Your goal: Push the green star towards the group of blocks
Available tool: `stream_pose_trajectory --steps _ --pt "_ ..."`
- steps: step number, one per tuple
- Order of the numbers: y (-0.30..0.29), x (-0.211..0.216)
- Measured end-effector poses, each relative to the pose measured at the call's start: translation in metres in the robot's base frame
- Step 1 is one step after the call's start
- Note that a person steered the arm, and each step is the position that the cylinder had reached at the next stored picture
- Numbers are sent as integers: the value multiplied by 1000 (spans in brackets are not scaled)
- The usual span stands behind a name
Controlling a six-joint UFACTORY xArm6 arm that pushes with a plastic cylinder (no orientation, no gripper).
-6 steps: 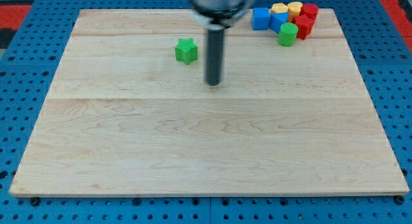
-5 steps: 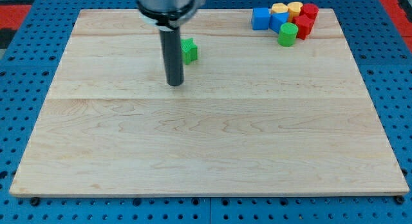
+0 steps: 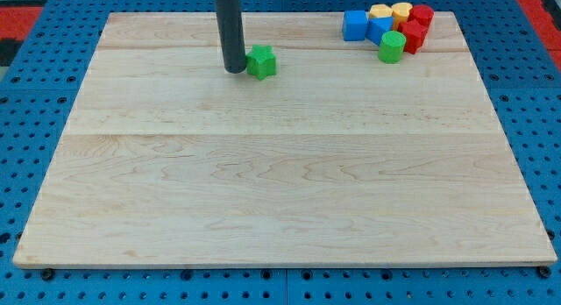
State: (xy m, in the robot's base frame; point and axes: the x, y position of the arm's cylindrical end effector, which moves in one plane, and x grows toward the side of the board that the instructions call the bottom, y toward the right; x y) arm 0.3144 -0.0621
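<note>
The green star (image 3: 261,62) lies on the wooden board (image 3: 280,182) near the view's top, left of centre. My tip (image 3: 234,70) stands right against the star's left side, touching or nearly touching it. The group of blocks sits at the view's top right: a blue block (image 3: 354,24), a second blue block (image 3: 379,29), two yellow blocks (image 3: 391,11), a green cylinder (image 3: 392,46) and red blocks (image 3: 418,26). The star is well to the left of the group.
The board's top edge (image 3: 280,14) runs just above the star and the group. A blue pegboard (image 3: 26,147) surrounds the board on all sides.
My tip has swung from the star's right, round below it, to its left side. The star has shifted slightly right and up.
</note>
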Motion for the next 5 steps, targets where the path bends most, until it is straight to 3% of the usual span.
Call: stream_pose_trajectory --steps 2,5 --pt "62 -18" --pt "104 -22"
